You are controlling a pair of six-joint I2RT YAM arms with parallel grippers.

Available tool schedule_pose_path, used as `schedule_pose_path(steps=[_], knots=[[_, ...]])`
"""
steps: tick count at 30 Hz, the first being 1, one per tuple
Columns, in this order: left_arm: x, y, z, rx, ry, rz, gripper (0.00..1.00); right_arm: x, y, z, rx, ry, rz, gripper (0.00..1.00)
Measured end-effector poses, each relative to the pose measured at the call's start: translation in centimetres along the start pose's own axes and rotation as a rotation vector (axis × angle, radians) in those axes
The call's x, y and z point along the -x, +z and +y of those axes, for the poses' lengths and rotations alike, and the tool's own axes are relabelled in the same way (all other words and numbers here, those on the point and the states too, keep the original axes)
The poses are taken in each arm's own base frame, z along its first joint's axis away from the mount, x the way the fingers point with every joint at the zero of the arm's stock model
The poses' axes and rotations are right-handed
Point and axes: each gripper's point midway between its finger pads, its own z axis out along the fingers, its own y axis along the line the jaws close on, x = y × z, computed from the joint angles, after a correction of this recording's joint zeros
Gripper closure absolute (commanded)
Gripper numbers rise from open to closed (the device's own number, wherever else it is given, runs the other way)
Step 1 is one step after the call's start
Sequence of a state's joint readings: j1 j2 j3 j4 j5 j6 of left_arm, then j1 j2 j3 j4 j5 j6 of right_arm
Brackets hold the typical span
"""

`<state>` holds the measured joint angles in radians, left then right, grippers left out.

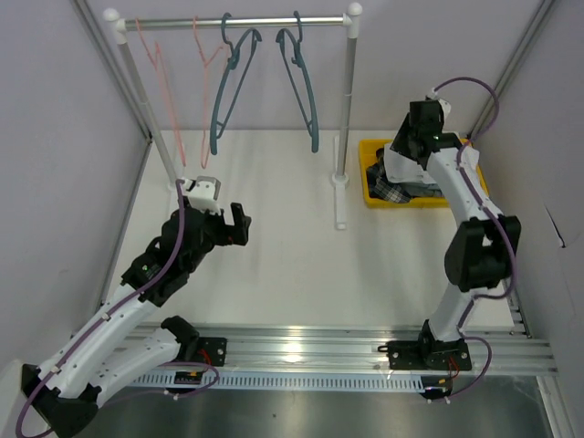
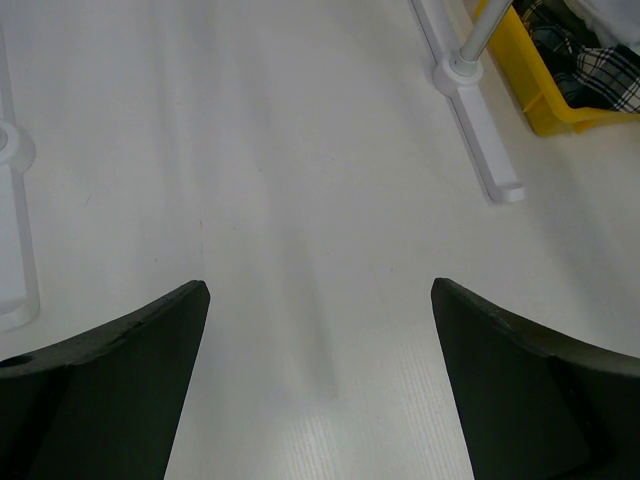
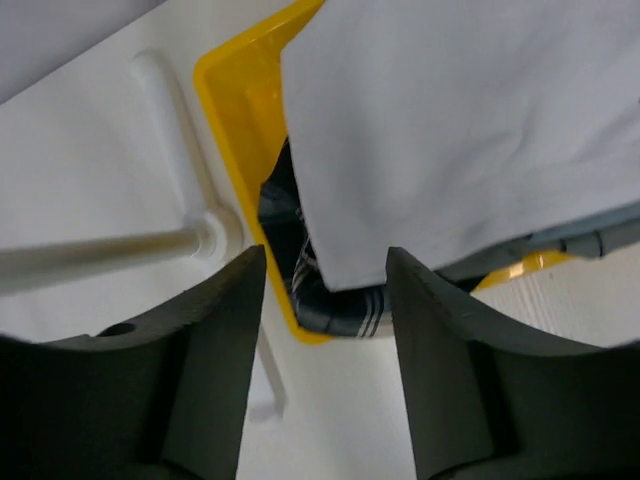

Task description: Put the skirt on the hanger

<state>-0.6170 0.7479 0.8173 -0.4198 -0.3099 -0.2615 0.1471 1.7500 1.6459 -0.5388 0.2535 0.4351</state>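
Two teal hangers (image 1: 224, 91) (image 1: 306, 87) and two pink wire hangers (image 1: 155, 55) hang on the rail at the back. A yellow bin (image 1: 370, 173) at the right holds a pale grey-white cloth (image 1: 399, 164) lying over a dark plaid garment (image 1: 388, 192). My right gripper (image 1: 406, 146) hovers over the bin. In the right wrist view its jaws (image 3: 325, 255) stand apart, with the pale cloth (image 3: 450, 130) and the plaid garment (image 3: 330, 305) beyond them and nothing gripped. My left gripper (image 1: 239, 222) is open and empty over the bare table, as the left wrist view (image 2: 320, 290) shows.
The rack's right post (image 1: 347, 100) and its white foot (image 1: 339, 201) stand just left of the bin. The left post's foot (image 1: 182, 182) is behind my left arm. White walls close in both sides, and a metal rail runs along the near edge.
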Motion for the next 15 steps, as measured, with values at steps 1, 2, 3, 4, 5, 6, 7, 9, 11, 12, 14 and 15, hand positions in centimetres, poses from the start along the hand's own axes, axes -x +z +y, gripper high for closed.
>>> schedule_pose_path(steps=[1,2,3,4,5,6,7,9,11,12,14,15], knots=[[0.0,0.0,0.0,0.0,0.0,0.0,0.01,-0.1,1.3,0.0,-0.015,-0.013,0.015,0.51],[0.0,0.0,0.0,-0.001,0.0,-0.001,0.01,-0.2,2.5,0.2,-0.026,-0.028,0.028,0.52],[0.0,0.0,0.0,-0.001,-0.001,-0.002,0.01,-0.7,3.6,0.2,-0.036,-0.044,0.048,0.54],[0.1,-0.1,0.0,-0.002,-0.001,-0.003,0.0,-1.3,4.4,0.2,-0.046,-0.06,0.071,0.54],[0.1,-0.1,0.0,-0.002,-0.001,-0.003,0.01,-2.0,5.0,0.1,-0.056,-0.078,0.095,0.54],[0.1,-0.1,0.0,-0.002,-0.001,-0.004,0.01,-2.7,5.4,0.1,-0.065,-0.094,0.115,0.54],[0.1,-0.1,0.0,-0.003,-0.001,-0.004,0.01,-3.3,5.6,-0.1,-0.075,-0.11,0.132,0.53],[0.1,-0.1,0.0,-0.004,-0.001,-0.003,0.01,-4.4,5.5,-0.2,-0.103,-0.148,0.158,0.52],[0.1,-0.1,0.0,-0.004,-0.001,-0.003,0.01,-5.2,5.1,0.0,-0.123,-0.187,0.168,0.51],[0.1,-0.1,-0.1,-0.004,-0.001,-0.003,0.01,-5.4,4.9,0.3,-0.128,-0.207,0.167,0.51],[0.1,-0.1,-0.1,-0.005,-0.001,-0.003,0.01,-5.8,4.6,0.9,-0.135,-0.241,0.161,0.49],[0.1,-0.1,-0.1,-0.005,-0.001,-0.002,0.0,-6.1,4.5,1.2,-0.139,-0.26,0.159,0.48]])
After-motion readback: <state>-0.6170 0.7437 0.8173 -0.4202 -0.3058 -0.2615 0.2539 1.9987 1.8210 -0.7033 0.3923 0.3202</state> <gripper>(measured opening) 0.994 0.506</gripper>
